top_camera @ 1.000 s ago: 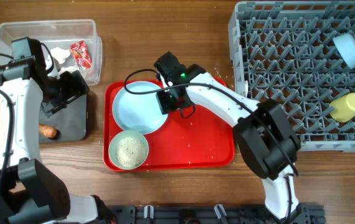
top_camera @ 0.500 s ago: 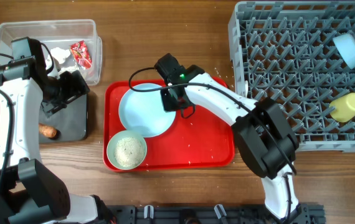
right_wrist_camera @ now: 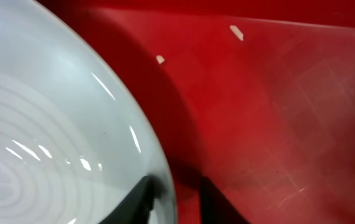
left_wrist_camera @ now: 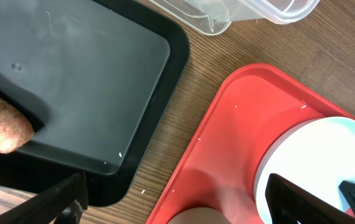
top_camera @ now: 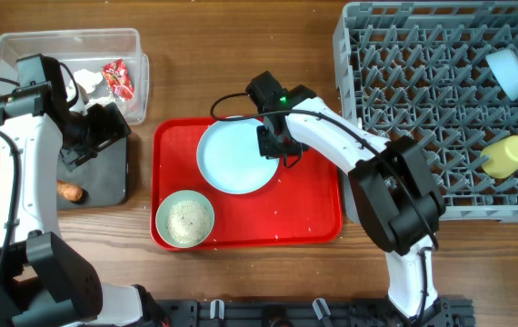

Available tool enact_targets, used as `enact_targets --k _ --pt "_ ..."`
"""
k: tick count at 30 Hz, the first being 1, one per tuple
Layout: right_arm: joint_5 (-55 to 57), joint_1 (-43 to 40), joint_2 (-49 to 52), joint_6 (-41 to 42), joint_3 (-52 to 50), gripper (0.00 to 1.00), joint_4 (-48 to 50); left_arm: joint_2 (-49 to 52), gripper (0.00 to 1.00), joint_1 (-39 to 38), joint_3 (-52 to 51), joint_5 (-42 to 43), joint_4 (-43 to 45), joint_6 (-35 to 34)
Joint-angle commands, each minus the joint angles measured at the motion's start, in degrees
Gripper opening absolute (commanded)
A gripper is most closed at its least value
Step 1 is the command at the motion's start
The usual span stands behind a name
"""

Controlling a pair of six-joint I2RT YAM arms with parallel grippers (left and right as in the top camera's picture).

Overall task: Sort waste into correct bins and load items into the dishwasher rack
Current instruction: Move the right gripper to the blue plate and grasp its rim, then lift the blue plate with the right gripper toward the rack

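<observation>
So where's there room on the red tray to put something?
On the red plastic tray, the lower right is bare but for stray rice grains: right of the pale whitish-green bowl, below the wide light-blue plate, up to its right rim. Its left is crowded by plate and bowl.

**teleop_guy:** On my feed the light-blue plate (right_wrist_camera: 40, 124) is properly glossy: smooth, with light streaks across faint concentric rings. The red tray (right_wrist_camera: 258, 93) is shiny plastic too, though I can see fine scuffs on it.

**benchfan:** And the bins?

**teleop_guy:** The black tray (left_wrist_camera: 84, 74) looks like matt, smooth plastic to me. The clear tub (top_camera: 68, 38) is see-through plastic. The sweet potato (left_wrist_camera: 0, 124) has a rough, dull skin. The tissue (top_camera: 89, 80) is crumpled paper and the wrapper (top_camera: 118, 78) is shiny. The rack (top_camera: 423, 82) is dull grey plastic, and the table (left_wrist_camera: 184, 112) is wood grain with a low sheen.
</observation>
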Motion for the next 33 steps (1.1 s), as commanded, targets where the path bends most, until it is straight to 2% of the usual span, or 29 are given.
enact_targets --k 1,3,8,13,15,19,22,25,29,33 --pt "-0.9 0.1 1.7 0.0 -0.8 0.15 0.2 -1.1 0.91 0.2 0.2 -0.1 0.2 0.3" --pt "-1.5 0.1 1.7 0.0 -0.8 0.04 0.3 -1.1 0.91 0.2 0.2 -0.1 0.2 0.3" --pt "-1.4 -1.0 0.0 -0.2 -0.1 0.04 -1.0 -1.1 0.91 0.2 0.2 -0.1 0.2 0.3" --pt "-0.9 -5.8 -15.2 -10.5 1.4 0.04 -2.4 -1.1 0.91 0.2 0.2 -0.1 0.4 0.3" --pt "1.8 -8.0 -21.2 -12.2 1.4 0.04 -2.3 -1.1 0.91 0.2 0.2 -0.1 0.4 0.3" --pt "15.9 -14.4 -32.4 -18.5 1.4 0.04 -1.4 -1.1 0.91 0.2 0.2 -0.1 0.4 0.3" --pt "31.4 -19.3 -36.7 -22.8 1.4 0.04 1.9 -1.1 0.91 0.2 0.2 -0.1 0.4 0.3" --pt "46.4 -24.7 -37.5 -30.7 1.4 0.04 9.9 -1.1 0.91 0.2 0.2 -0.1 0.4 0.3" --pt "54.7 -32.0 -36.2 -36.2 1.3 0.04 20.8 -1.1 0.91 0.2 0.2 -0.1 0.4 0.3" --pt "58.6 -36.8 -33.5 -36.2 1.3 0.04 25.9 -1.1 0.91 0.2 0.2 -0.1 0.4 0.3"
